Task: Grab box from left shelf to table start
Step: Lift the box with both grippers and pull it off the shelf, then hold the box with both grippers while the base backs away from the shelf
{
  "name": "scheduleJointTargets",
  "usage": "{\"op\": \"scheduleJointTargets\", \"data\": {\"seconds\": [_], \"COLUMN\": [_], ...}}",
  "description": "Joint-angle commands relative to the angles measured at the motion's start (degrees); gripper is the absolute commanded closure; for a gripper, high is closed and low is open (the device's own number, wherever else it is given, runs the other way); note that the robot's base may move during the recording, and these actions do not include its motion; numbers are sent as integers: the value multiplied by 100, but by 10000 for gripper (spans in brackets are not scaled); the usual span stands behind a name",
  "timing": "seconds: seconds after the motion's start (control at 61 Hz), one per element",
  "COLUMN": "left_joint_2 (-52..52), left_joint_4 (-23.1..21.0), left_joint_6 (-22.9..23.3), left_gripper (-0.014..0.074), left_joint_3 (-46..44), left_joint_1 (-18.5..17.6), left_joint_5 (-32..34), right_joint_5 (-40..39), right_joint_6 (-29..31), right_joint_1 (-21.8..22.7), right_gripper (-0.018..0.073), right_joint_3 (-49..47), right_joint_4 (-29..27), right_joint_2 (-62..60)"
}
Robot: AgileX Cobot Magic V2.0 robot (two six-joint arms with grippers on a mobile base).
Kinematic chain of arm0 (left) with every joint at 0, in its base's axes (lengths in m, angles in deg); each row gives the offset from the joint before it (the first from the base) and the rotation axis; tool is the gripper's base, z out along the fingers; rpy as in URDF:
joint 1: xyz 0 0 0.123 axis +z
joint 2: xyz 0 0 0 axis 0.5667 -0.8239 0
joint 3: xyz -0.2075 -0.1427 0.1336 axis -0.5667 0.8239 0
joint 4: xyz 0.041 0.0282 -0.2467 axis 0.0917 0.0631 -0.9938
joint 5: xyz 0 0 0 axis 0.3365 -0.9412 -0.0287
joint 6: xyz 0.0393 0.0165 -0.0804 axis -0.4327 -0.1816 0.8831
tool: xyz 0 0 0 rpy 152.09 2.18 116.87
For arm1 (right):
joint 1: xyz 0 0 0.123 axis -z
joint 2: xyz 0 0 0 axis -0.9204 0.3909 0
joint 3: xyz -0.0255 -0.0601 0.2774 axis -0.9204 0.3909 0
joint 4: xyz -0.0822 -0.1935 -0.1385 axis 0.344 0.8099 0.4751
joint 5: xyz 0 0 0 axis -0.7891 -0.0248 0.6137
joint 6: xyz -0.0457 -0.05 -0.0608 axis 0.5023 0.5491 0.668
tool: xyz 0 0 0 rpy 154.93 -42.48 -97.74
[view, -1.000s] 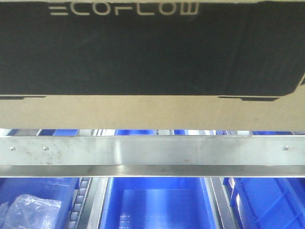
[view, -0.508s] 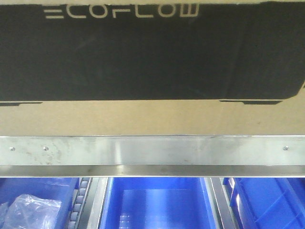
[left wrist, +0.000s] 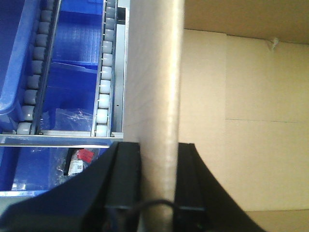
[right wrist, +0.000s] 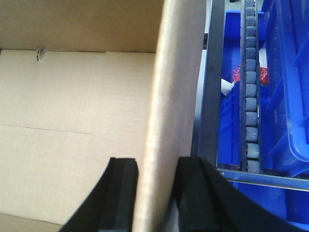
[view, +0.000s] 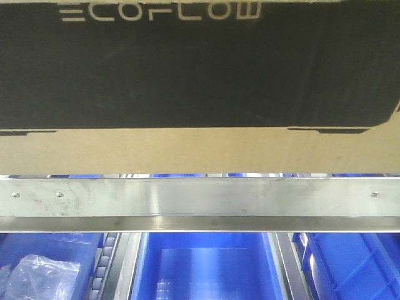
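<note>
Holding the box (view: 200, 150) above the shelf rail (view: 200, 197), I had my left claw (left wrist: 157, 157) and right claw (right wrist: 157, 166) each closed on one side wall; next, I judged, both must pull back evenly.

box (view: 200, 153) clipped by top and both side edges in the front view, shelf rail (view: 200, 197) covers part of the blue bins (view: 206, 265), red-labelled item (left wrist: 83, 157) in left wrist view too blurred to ID.
</note>
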Motion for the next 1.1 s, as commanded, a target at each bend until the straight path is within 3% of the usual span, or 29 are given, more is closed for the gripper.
{"op": "scheduleJointTargets", "data": {"seconds": [0.0,1.081], "left_joint_2": [131,131], "left_joint_4": [43,22], "left_joint_6": [71,71], "left_gripper": [683,683], "left_joint_3": [-243,-243], "left_joint_1": [-38,-38], "left_joint_5": [930,922], "right_joint_5": [-720,-720], "right_joint_6": [108,108], "right_joint_1": [13,13], "right_gripper": [541,541], "right_joint_3": [-176,-176], "right_joint_4": [221,221], "right_joint_2": [8,8]}}
